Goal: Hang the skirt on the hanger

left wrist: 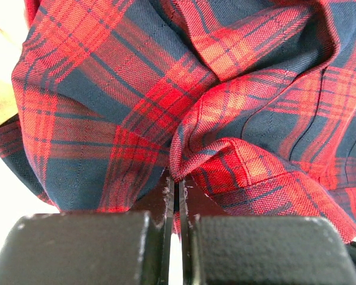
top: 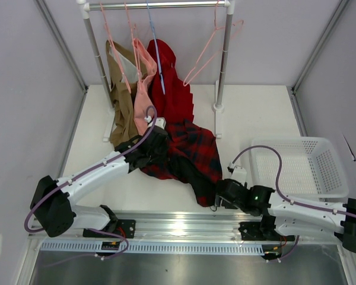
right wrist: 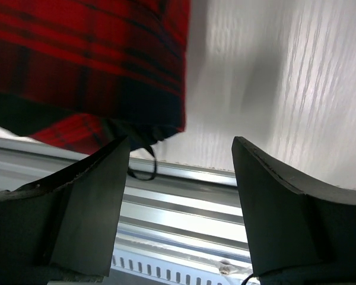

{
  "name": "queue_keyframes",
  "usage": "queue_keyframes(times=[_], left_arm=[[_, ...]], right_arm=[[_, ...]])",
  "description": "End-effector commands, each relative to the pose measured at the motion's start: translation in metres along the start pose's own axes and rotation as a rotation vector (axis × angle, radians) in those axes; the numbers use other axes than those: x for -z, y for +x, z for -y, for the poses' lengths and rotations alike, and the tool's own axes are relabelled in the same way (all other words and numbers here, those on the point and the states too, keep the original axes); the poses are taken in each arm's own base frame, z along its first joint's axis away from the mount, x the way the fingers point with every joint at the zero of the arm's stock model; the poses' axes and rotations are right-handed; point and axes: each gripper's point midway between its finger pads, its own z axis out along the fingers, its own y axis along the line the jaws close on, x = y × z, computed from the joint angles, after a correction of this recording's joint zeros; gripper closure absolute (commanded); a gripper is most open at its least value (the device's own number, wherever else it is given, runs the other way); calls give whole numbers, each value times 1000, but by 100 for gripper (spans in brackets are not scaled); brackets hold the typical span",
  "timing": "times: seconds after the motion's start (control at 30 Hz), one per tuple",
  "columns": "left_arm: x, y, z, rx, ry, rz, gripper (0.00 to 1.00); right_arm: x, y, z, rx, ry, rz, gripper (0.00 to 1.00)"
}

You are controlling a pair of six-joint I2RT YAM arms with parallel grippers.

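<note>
The skirt (top: 187,154) is sprawling across the middle of the bench (top: 92,127), blocking the straight path to the rack (top: 224,59), where hanging garments (top: 148,77) are crowding the left half. The basket (top: 299,166) is walling off the right side, leaving a lane between it and the rack's right post, where the hanger (top: 200,59) is dangling.

Red-and-black tartan skirt (top: 187,151), pale-pink hanger (top: 210,50)
</note>
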Motion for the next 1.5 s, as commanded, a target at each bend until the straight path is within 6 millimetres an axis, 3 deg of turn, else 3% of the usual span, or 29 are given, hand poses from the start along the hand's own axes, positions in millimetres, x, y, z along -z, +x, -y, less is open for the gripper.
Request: queue_keyframes(times=[0.0,0.17,0.37,0.43,0.47,0.53,0.6,0.67,0.7,0.73,0.77,0.83,0.87,0.93,0.97,1.03,1.07,1.1,1.2,1.27,1.33,1.47], left_arm=[[8,-27,8,12,30,65,100],[12,-27,8,4,32,68,100],[14,-23,5,-1,38,62,100],[15,-20,5,-3,40,57,100],[16,-20,5,-3,44,60,100],[17,-19,6,-6,59,57,100],[18,-14,8,-13,80,45,100],[18,-10,10,-16,101,40,100],[21,-12,11,-14,116,48,100],[21,-8,13,-18,135,41,100],[20,-5,12,-19,140,36,100],[21,-1,12,-23,150,30,100],[22,-2,14,-24,165,39,100],[26,-3,17,-24,187,44,100],[27,-4,20,-26,202,48,100],[37,-9,25,-24,238,71,100],[42,-12,30,-27,271,80,100],[47,-14,33,-29,288,91,100],[64,-24,34,-37,313,124,100],[68,-27,32,-45,299,132,100],[67,-25,29,-53,283,121,100],[58,-16,27,-43,277,93,98]], right_arm=[[-10,9,-7,-93,-6,-5,26],[-22,4,-17,-177,-63,51,24],[-25,-19,-30,-235,-119,162,27],[-29,-24,-30,-253,-119,185,37],[-32,-25,-27,-251,-102,197,51],[-34,-28,-28,-251,-103,212,67],[-31,-31,-23,-218,-73,221,88],[-11,-52,-35,-206,-64,250,100],[1,-59,-18,-157,23,269,100],[16,-69,-22,-114,26,286,100],[46,-96,-45,-118,-30,320,100],[78,-111,-47,-16,-13,320,100],[112,-135,-67,-28,-80,356,100],[138,-144,-71,55,-55,360,100],[165,-159,-78,80,-78,379,100],[181,-171,-87,127,-51,404,100],[206,-179,-97,146,-94,421,100],[215,-183,-103,158,-107,435,100],[240,-201,-124,210,-139,475,100],[238,-208,-134,237,-118,489,100],[234,-213,-140,274,-107,484,100],[203,-208,-148,296,-101,428,100]])
